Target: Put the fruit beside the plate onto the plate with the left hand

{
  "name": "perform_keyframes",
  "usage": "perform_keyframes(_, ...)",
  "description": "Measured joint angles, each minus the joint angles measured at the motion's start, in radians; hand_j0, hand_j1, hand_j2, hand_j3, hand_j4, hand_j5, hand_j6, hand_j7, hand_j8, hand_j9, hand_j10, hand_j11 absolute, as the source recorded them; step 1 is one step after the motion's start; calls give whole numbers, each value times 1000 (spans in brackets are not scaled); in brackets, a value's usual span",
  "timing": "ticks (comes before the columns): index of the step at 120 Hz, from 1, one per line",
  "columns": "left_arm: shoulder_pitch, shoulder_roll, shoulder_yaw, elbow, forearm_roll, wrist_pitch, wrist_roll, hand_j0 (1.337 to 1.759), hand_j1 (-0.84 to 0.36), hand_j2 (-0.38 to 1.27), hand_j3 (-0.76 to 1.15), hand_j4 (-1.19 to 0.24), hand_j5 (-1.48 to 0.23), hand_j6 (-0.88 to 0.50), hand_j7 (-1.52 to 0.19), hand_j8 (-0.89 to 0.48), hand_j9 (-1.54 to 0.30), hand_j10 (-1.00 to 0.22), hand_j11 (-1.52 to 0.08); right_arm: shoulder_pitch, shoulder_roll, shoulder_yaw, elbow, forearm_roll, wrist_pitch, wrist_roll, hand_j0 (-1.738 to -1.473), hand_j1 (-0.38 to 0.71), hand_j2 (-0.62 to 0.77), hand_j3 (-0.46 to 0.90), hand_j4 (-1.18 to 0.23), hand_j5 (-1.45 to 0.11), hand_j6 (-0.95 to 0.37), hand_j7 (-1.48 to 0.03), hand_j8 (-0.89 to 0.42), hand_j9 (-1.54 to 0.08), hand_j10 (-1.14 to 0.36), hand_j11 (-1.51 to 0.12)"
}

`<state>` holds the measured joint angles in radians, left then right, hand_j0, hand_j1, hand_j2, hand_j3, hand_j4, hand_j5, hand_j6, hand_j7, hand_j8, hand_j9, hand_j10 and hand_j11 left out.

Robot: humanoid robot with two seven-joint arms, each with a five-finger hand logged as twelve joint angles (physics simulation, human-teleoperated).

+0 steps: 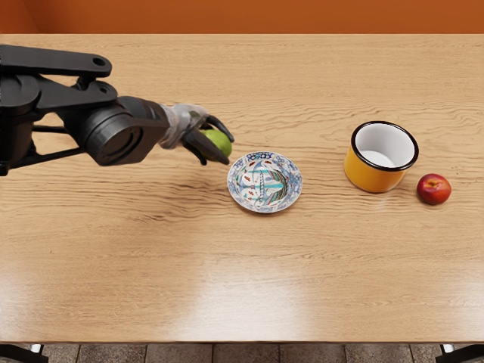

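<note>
Green fruit [218, 141]: grasped in left hand [198, 136], left of centre, beside plate [265, 181]; placing onto plate outstanding.

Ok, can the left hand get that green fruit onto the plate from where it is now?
Probably yes. The left hand is closed around the green fruit just beside the plate, with nothing between them. The yellow mug and red apple sit well off on the plate's other side.
</note>
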<state>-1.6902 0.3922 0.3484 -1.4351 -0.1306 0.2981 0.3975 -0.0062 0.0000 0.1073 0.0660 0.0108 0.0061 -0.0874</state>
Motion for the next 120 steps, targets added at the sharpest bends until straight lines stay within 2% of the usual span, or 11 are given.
perform_keyframes(36,36,-82,-55,0,4,2,1,1629,-401,129,0,-582,-1212,-163,-1166,-183,-1200,-931,-1226,0,0,0,0,0,0,0,-1658,-349,0,0,-1,0,-1,0,-1,0,-1,0)
perform_keyframes(56,49,-84,-79,0,13,2,1,1629,-401,130,0,-584,-1205,-164,-1161,-180,-1197,-929,-1222,0,0,0,0,0,0,0,-1658,-349,0,0,-1,0,-1,0,-1,0,-1,0)
perform_keyframes(62,49,-84,-81,4,21,3,1,1631,-378,79,0,-579,-1142,-175,-1097,-192,-1131,-930,-1155,0,0,0,0,0,0,0,-1658,-349,0,0,-1,0,-1,0,-1,0,-1,0)
perform_keyframes(69,49,-84,-82,16,48,8,0,1638,-303,75,0,-594,-964,-224,-931,-280,-963,-970,-988,0,0,0,0,0,0,0,-1658,-349,0,0,-1,0,-1,0,-1,0,-1,0)
perform_keyframes(80,49,-84,-83,33,73,11,-1,1645,-152,63,0,-498,-708,-197,-685,-203,-706,-802,-724,0,0,0,0,0,0,0,-1658,-349,0,0,-1,0,-1,0,-1,0,-1,0)
perform_keyframes(91,49,-85,-84,44,84,12,-2,1650,-42,51,0,-373,-531,-133,-513,-114,-528,-639,-538,0,0,0,0,0,0,0,-1658,-349,0,0,-1,0,-1,0,-1,0,-1,0)
perform_keyframes(100,49,-84,-84,48,88,13,-2,1652,19,44,0,-305,-432,-108,-419,-90,-431,-570,-436,0,0,0,0,0,0,0,-1658,-349,0,0,-1,0,-1,0,-1,0,-1,0)
perform_keyframes(108,46,-84,-84,50,91,13,-2,1654,58,40,0,-264,-369,-118,-360,-100,-368,-455,-372,0,0,0,0,0,0,0,-1658,-349,0,0,-1,0,-1,0,-1,0,-1,0)
perform_keyframes(120,44,-84,-84,51,93,13,-2,1656,97,36,0,-222,-305,-114,-299,-79,-307,-417,-307,0,0,0,0,0,0,0,-1658,-349,0,0,-1,0,-1,0,-1,0,0,0)
